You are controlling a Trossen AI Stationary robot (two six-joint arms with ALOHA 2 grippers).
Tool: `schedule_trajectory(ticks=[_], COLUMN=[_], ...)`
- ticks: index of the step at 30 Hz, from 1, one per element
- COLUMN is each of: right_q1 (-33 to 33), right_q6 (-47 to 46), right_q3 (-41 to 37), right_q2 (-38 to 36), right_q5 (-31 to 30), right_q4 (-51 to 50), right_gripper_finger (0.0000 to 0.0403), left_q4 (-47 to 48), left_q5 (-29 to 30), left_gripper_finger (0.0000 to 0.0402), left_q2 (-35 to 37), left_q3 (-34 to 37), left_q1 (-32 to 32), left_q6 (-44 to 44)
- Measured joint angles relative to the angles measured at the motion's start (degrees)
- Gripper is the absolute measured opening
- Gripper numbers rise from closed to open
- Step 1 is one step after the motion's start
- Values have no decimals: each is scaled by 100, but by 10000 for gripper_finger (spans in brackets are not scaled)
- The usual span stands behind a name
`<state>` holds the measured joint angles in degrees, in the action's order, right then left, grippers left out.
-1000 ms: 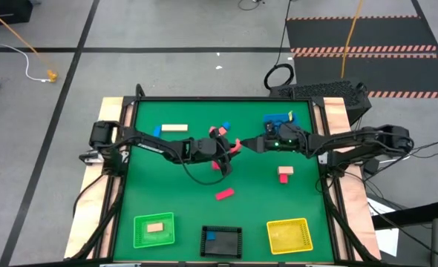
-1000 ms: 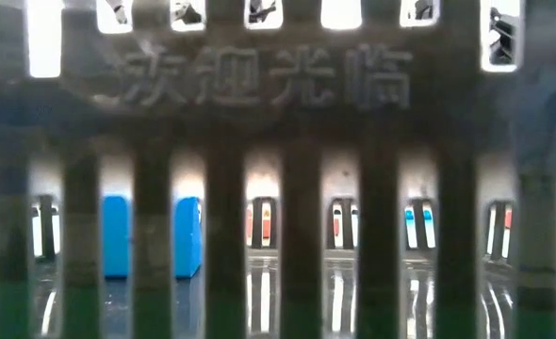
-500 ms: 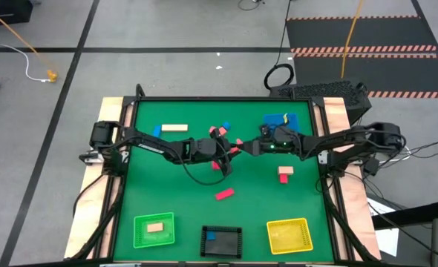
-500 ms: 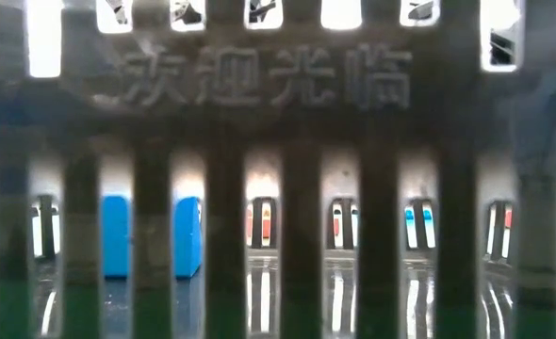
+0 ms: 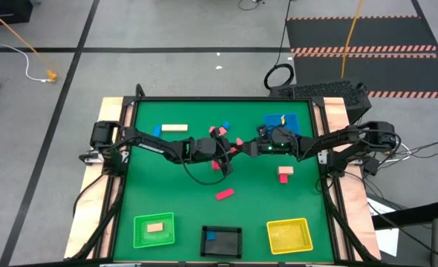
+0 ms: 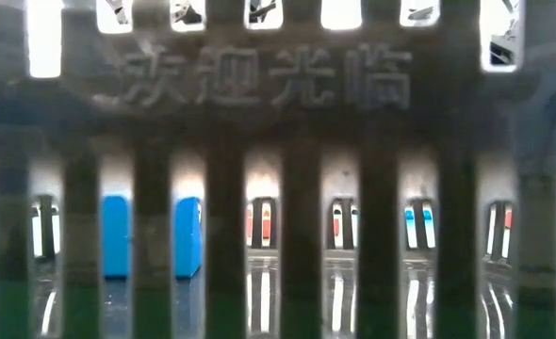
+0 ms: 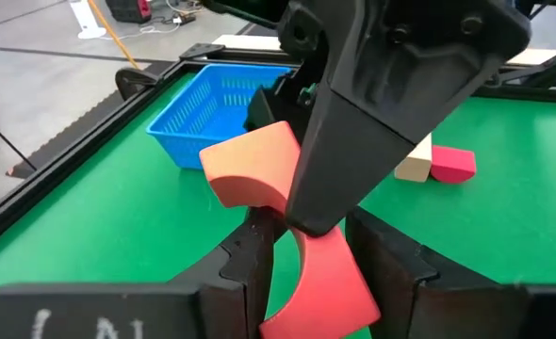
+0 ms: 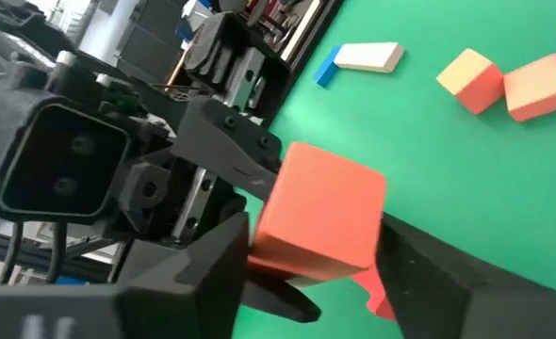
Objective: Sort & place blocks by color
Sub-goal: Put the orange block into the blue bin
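Note:
A red arch-shaped block [image 5: 236,145] hangs above the middle of the green table [image 5: 167,178], between my two grippers. My left gripper [image 5: 229,152] reaches in from the table's left and is shut on the block [image 7: 245,169]. From the right comes my right gripper [image 5: 247,147], its fingers on either side of the same block [image 8: 325,202]. More blocks lie on the table: a tan bar [image 5: 174,127] beside a small blue one [image 5: 157,131], red ones [image 5: 219,130] at the far middle, and a red bar [image 5: 224,194]. My left gripper [image 7: 316,259] pinches the arch block's lower end [image 7: 327,282] between its two fingers, coming about level from the table's left. The block is clear of the table and curves up out of the fingers. My right gripper [image 8: 316,259] has the block's other end [image 8: 316,235] between its two fingers, coming about level from the table's right. One of its fingers [image 7: 353,141] lies over the block's middle in the left wrist view.
A blue tray [image 5: 287,120] stands at the far right. Green [image 5: 154,228], black [image 5: 221,241] and yellow [image 5: 289,235] mesh trays line the near edge. A red and tan block pair [image 5: 284,175] lies right of centre. Dark mesh bars [image 6: 297,188] fill the low view.
My right gripper has gone toward the table's left and a little down, up to my left gripper, and its fingers now stand on the red block. The left gripper and the block have kept still.

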<state>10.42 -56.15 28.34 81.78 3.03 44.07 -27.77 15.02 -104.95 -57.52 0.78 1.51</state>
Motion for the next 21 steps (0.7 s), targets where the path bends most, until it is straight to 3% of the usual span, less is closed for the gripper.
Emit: schedule_trajectory(ticks=[5,15,21], right_q1=[27,247,544], right_q6=[122,323,527], right_q3=[-2,2,-9], right_q2=[-2,-6,4], right_q5=[-13,41,-21], right_q4=[122,20,-337], right_gripper_finger=[117,117,117], left_q4=[-3,-116,-186], left_q5=[46,212,661], left_gripper_finger=[138,129,157], left_q2=[0,0,4], left_q3=[0,0,0], left_q1=[7,9,0], left_q6=[-35,-8,-15])
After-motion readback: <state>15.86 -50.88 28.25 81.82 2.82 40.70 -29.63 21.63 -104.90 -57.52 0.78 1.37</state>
